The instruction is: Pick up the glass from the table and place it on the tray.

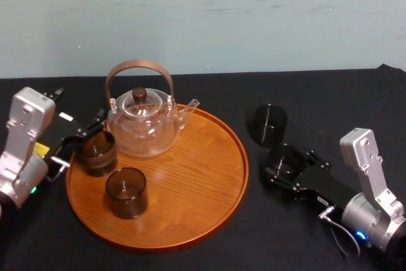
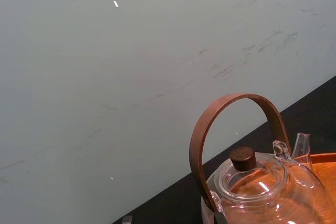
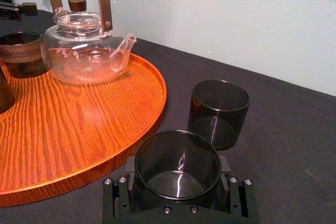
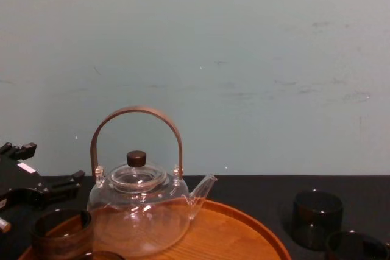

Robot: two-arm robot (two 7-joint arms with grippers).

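Right gripper (image 1: 287,168), reaching low beside the tray's (image 1: 190,220) right edge, is surrounding a dark glass (image 3: 177,167); left gripper (image 1: 76,141) is hovering at its left edge, grip indeterminable.

Nearer dark glass (image 1: 285,158) upright, just right of wooden tray (image 1: 209,179).

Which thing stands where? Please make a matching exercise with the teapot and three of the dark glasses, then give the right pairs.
Things:
1. teapot
2. front glass
3. left glass
4. far glass

Places:
A. on the table, standing free right of the tray
B. at the tray's back
C. at the left gripper
D. on the tray, nearest the robot

Pairs: 1-B; 2-D; 3-C; 4-A.
The right gripper surrounds a fourth glass on the table.
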